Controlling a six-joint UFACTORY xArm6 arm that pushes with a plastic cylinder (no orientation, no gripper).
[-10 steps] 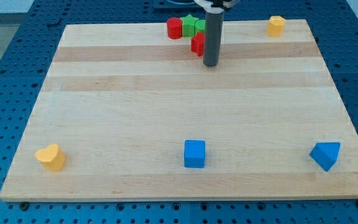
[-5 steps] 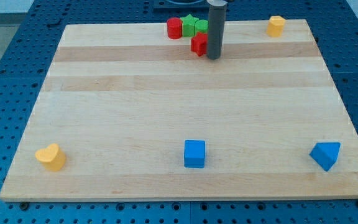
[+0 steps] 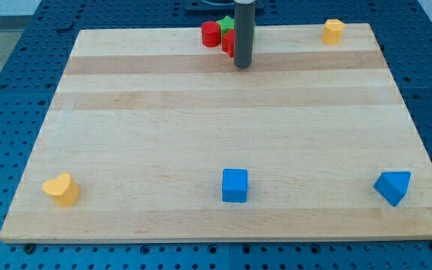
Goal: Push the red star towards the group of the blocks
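Note:
The red star (image 3: 228, 42) sits at the view's top centre, partly hidden behind my rod, pressed against the group. The group holds a red cylinder (image 3: 211, 33) and green blocks (image 3: 226, 25), which are partly hidden by the rod. My tip (image 3: 243, 66) rests on the board just below and to the right of the red star, touching or nearly touching it.
A yellow block (image 3: 334, 30) stands at the top right. A yellow heart-shaped block (image 3: 61, 189) lies at the bottom left, a blue cube (image 3: 235, 184) at the bottom centre, a blue triangle (image 3: 393, 187) at the bottom right. The wooden board (image 3: 201, 127) ends close behind the group.
My tip has moved up and to the left, and the red star has slid up-left with it into the red and green blocks.

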